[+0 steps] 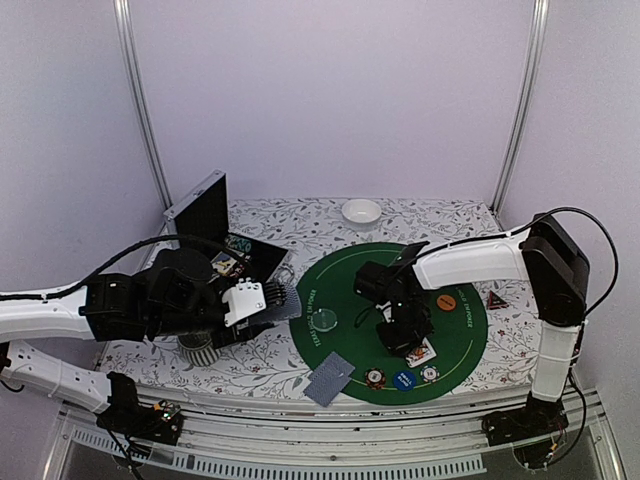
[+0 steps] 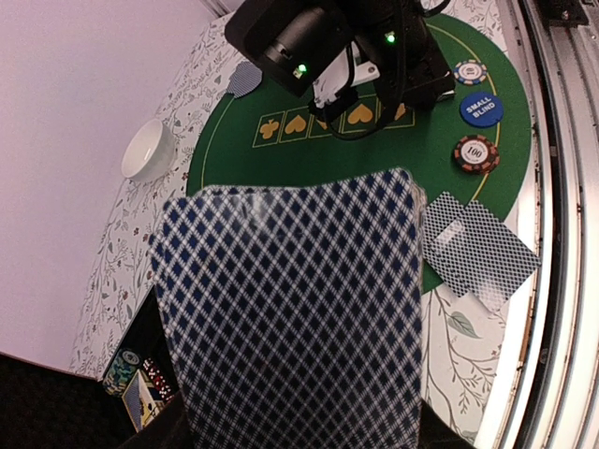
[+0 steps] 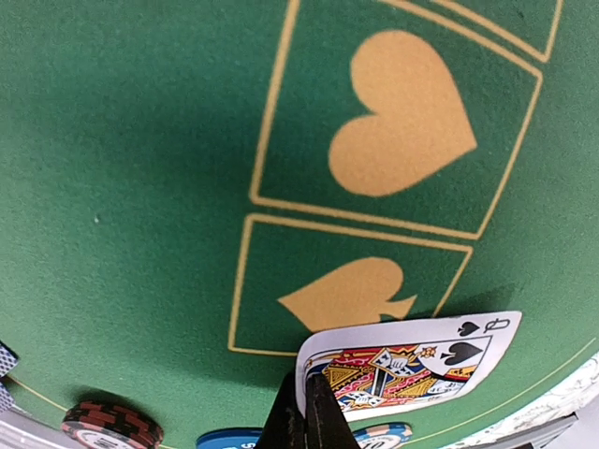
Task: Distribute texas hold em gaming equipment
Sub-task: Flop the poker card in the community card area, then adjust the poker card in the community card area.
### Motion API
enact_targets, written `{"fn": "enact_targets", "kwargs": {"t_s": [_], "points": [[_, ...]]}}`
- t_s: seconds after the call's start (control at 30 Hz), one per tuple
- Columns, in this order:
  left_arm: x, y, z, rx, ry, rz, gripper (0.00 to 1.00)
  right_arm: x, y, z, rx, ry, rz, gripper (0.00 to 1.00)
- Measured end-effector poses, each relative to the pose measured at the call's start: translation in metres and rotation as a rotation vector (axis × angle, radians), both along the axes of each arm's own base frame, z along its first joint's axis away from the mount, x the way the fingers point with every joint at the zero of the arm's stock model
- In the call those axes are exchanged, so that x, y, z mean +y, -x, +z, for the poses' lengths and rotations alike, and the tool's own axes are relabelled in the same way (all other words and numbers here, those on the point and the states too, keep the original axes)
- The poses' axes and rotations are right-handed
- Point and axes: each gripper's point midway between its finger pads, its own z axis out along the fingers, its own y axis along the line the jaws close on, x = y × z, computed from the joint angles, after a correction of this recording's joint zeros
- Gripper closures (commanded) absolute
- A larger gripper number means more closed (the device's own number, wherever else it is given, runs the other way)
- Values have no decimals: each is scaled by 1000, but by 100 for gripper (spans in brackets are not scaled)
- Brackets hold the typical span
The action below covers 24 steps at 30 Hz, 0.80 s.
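My left gripper (image 1: 262,298) holds a stack of playing cards (image 1: 287,306) at the green mat's left edge. Their blue diamond backs (image 2: 290,309) fill the left wrist view and hide the jaws. My right gripper (image 1: 408,343) is shut on a face-up queen of spades (image 3: 412,363) low over the green mat (image 1: 345,270), near its spade box (image 3: 351,295). Two face-down cards (image 1: 330,378) lie at the mat's near edge. A reddish-brown chip (image 1: 375,378), a blue chip (image 1: 404,380) and a white chip (image 1: 430,374) sit in a row nearby. An orange chip (image 1: 447,301) and a pale clear disc (image 1: 325,320) are on the mat. A red triangular marker (image 1: 496,299) lies right of it.
A small white bowl (image 1: 361,212) stands behind the mat. A ribbed grey mug (image 1: 200,348) sits under my left arm. An open black box (image 1: 205,212) with items inside is at the back left. Another face-down card (image 2: 245,79) lies at the mat's far edge.
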Motion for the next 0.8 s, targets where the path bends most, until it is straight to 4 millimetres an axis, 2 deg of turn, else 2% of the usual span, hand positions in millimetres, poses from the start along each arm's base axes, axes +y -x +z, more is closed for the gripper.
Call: {"fn": "enact_targets", "kwargs": {"t_s": [0.07, 0.27, 0.47, 0.63, 0.7, 0.8], "points": [[0, 0, 0, 0, 0, 0, 47, 2, -1, 0, 11, -20, -9, 95], [0, 0, 0, 0, 0, 0, 47, 10, -10, 1, 27, -96, -38, 76], [0, 0, 0, 0, 0, 0, 47, 30, -22, 3, -1, -207, -34, 62], [0, 0, 0, 0, 0, 0, 47, 42, -34, 7, -36, -272, -25, 45], [0, 0, 0, 0, 0, 0, 47, 46, -40, 16, -62, -310, -21, 43], [0, 0, 0, 0, 0, 0, 47, 49, -49, 44, -134, -383, -16, 41]]}}
